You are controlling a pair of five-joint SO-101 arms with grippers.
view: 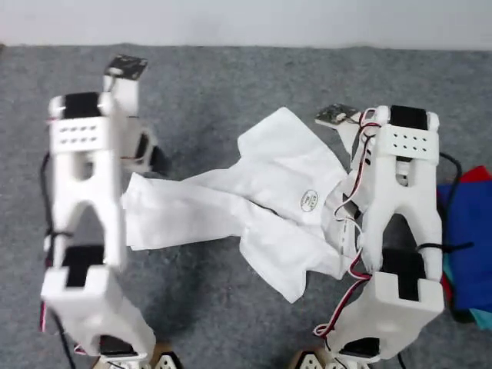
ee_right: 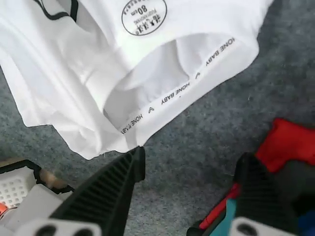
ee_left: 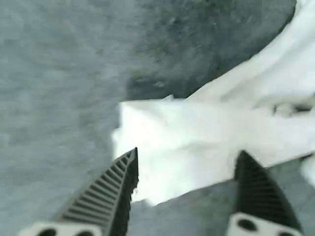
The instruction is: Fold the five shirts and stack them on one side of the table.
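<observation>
White shirt (view: 269, 200) spreads across grey table (view: 231, 84); coloured shirts (view: 469, 227) lie beside right arm (view: 400, 200).

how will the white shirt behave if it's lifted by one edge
Probably floppy: the shirt lies creased and folded over itself, so it should drape from a pinch. Thin cloth, likely light. Pushed, it may bunch on the fuzzy table.

We see 2 white arms side by side, each bent at the elbow and reaching forward from its base. The left arm (view: 84, 192) and the right arm (view: 400, 207) both angle their wrists downward. The left gripper (ee_left: 188, 152) holds its 2 ridged black fingers (ee_left: 118, 191) wide apart. The right gripper (ee_right: 193, 153) is spread just as wide.
</observation>
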